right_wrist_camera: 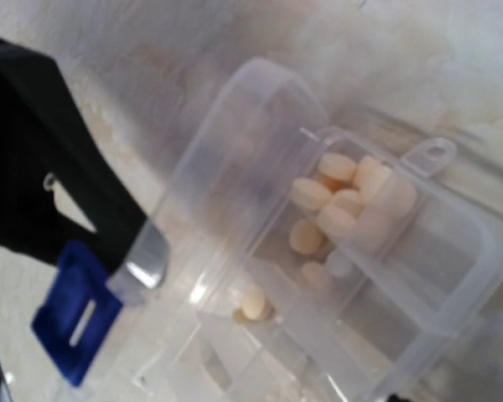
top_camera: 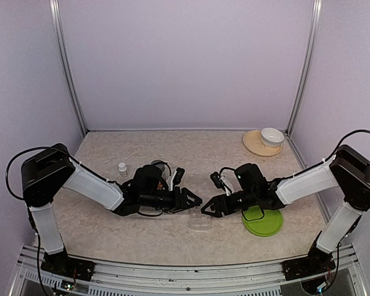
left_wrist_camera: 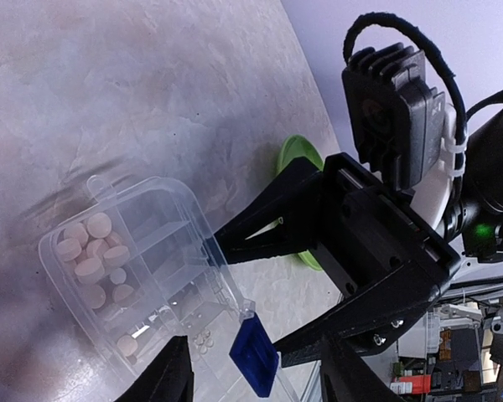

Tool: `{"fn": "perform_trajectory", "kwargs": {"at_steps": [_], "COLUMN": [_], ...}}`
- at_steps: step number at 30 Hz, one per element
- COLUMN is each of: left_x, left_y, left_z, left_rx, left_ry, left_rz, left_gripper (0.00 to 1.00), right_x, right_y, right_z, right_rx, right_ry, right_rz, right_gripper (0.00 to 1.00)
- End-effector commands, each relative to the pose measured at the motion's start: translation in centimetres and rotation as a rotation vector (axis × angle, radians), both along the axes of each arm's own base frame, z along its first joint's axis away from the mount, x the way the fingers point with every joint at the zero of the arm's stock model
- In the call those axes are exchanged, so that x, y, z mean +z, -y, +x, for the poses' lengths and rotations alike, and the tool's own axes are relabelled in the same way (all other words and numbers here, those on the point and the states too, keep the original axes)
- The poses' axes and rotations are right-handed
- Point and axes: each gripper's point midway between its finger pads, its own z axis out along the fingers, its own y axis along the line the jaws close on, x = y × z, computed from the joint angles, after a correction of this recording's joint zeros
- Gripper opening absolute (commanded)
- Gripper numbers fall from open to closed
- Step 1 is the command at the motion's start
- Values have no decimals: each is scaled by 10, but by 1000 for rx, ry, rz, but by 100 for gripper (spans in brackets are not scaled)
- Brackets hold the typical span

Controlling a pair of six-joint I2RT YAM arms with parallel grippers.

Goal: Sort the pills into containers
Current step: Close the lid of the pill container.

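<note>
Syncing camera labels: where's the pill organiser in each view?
Top external: pill organiser just below centre, faint.
Left wrist: pill organiser lower left.
Right wrist: pill organiser centre to right.
Shared landmark: blue tab by its edge, in both wrist views; too small to tell from the top.

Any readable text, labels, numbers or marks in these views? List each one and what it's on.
No readable text in any view.
pill organiser: clear plastic, no print visible.
blue clasp: plain, no lettering.
small bottle: too small to show any label.
off-table clutter: red and white patches, too blurred to read.
</note>
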Motion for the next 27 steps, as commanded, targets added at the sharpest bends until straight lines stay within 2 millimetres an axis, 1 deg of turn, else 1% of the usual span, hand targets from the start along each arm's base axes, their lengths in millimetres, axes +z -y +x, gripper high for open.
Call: {"fn": "perform_trajectory", "kwargs": {"at_steps": [1,8,10,13,16,21,24,27], "left_x": [0,2,2,2,1,1,1,4], "left_y": [6,-1,-3,-3,-4,-2,-2,-3], "left_z": [1,6,6,7,7,7,6,7], "left_rx": [-9,34,39,42,44,44,42,43], "left_ry": [7,19,22,23,20,20,19,27], "left_rz": [8,36,42,49,52,54,57,52], "left_gripper": [52,52,52,53,53,53,53,53], "right_x": [0,-3,-6,-5,-2,4,4,7], "right_y": [-7,-13,-12,-10,-12,-13,-12,-12], "right_z": [-11,-16,-16,-20,-29,-35,-37,-38], "right_rx": [33,36,22,15,42,57,64,73], "right_ry": [-16,-40,-51,-65,-92,-119,-119,-108], "right_rz": [54,70,71,104,168,242,256,281], "right_gripper": [67,67,67,68,70,75,83,87]}}
